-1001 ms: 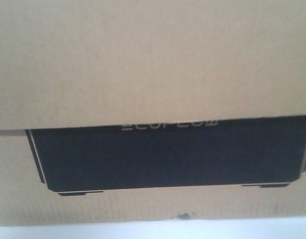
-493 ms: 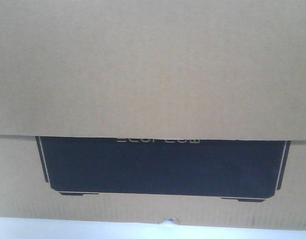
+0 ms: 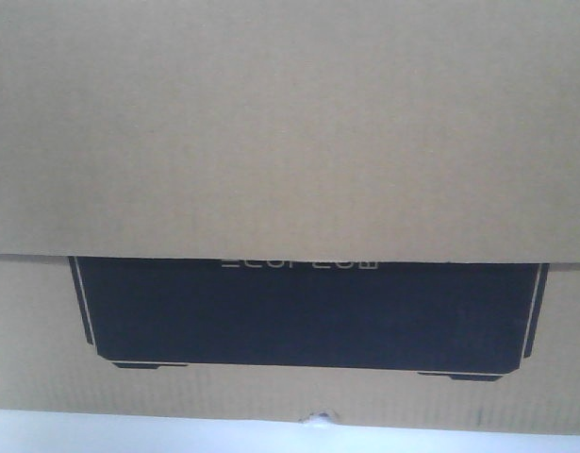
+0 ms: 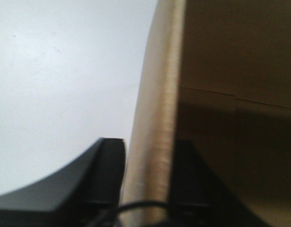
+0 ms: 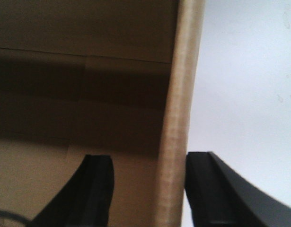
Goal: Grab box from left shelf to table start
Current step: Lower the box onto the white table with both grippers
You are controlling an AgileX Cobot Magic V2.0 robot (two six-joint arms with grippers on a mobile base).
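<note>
The brown cardboard box (image 3: 290,132) fills the front view, with its black panel (image 3: 308,316), faint lettering and a nick (image 3: 318,415) in the lower edge. It stands level on the white table (image 3: 82,436). My left gripper (image 4: 149,144) is shut on the box's left wall (image 4: 157,94), one finger (image 4: 110,175) outside and one inside. My right gripper (image 5: 149,158) straddles the right wall (image 5: 180,94). Its outer finger (image 5: 202,189) is close to the wall and its inner finger (image 5: 98,189) stands apart from it. The left shelf is out of view.
The white table shows beside the box in the left wrist view (image 4: 65,71) and in the right wrist view (image 5: 244,71). The box blocks everything beyond it in the front view.
From one second ago to half a second ago the box turned level and shifted slightly left in the front view. Since then it has stayed still.
</note>
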